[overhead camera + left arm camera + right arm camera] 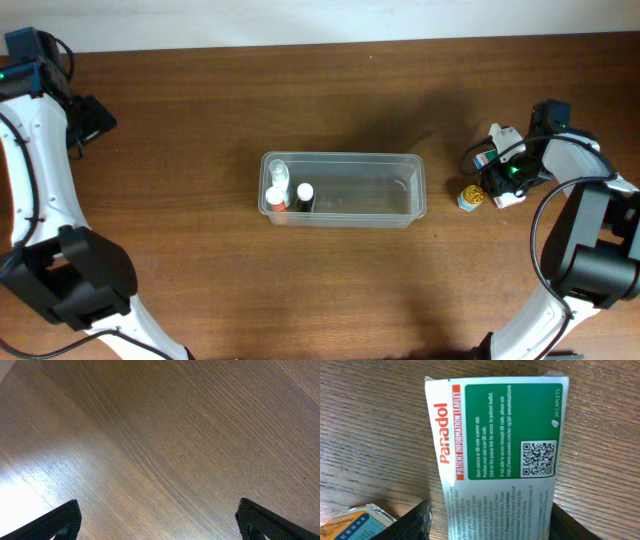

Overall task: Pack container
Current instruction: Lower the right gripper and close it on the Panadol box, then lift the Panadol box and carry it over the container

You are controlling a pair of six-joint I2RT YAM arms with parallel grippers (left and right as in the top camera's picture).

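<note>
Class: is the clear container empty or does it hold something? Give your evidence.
Partly filled. The container holds a few small bottles at its left end; the rest looks bare.

**Clear container (370, 190) sat mid-table**

It was a see-through rectangular plastic tub with rounded corners and a rim, upright and open-topped, its long sides running nine to three o'clock. Small bottles (304, 195) stood inside at its nine o'clock end.
</note>
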